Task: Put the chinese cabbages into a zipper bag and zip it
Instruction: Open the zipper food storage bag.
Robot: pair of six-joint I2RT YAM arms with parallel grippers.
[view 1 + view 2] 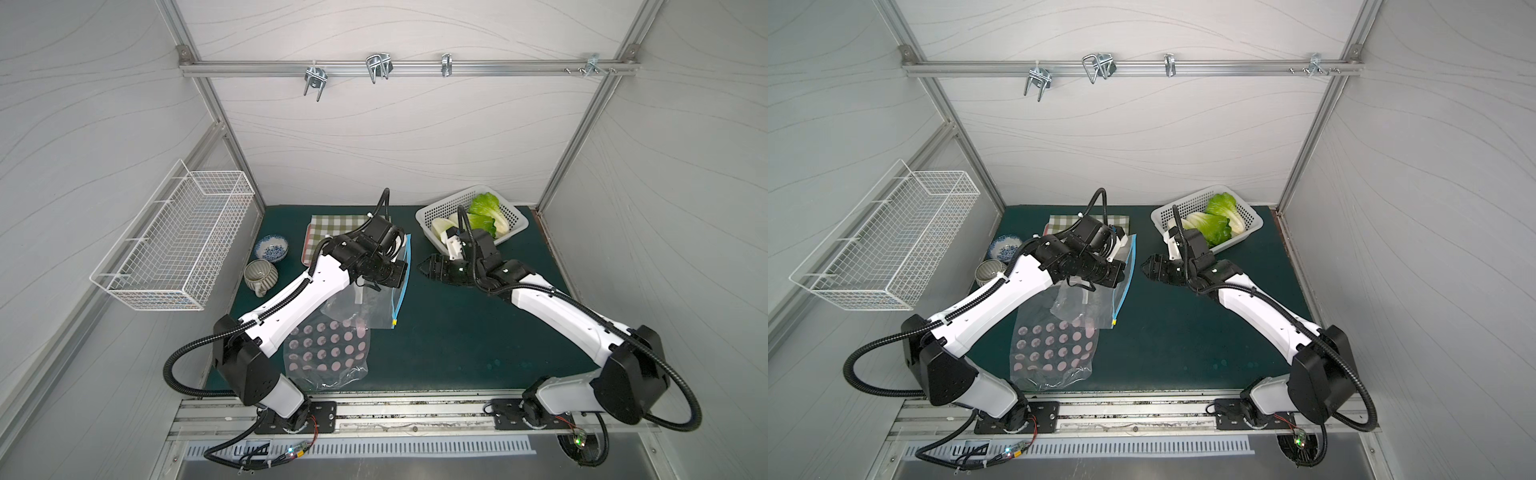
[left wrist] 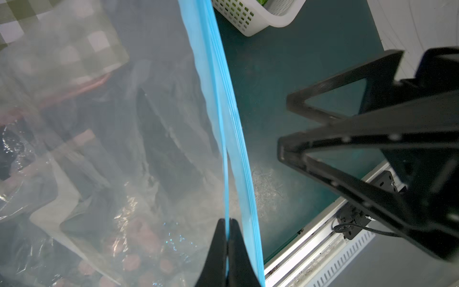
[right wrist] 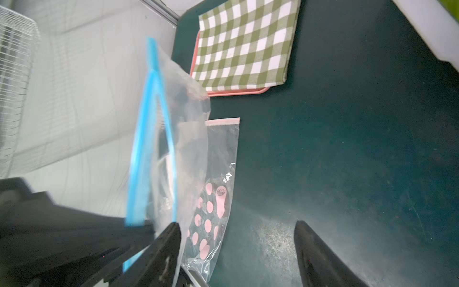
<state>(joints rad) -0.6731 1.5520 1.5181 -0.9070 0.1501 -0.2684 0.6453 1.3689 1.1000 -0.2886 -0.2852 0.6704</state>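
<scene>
Pinches bag by one lip of blue zip in left claw, clamped tight, zip edge lifted off bench. Shows mouth parted, two blue lips splitting. Holds right claw spread wide and empty, just beside bag mouth; cannot tell if touching plastic. Has cabbages lying in white basket at back right of bench, well apart from bag. Has dotted bag flat on bench, partly under lifted bag; checked cloth on pink tray.
</scene>
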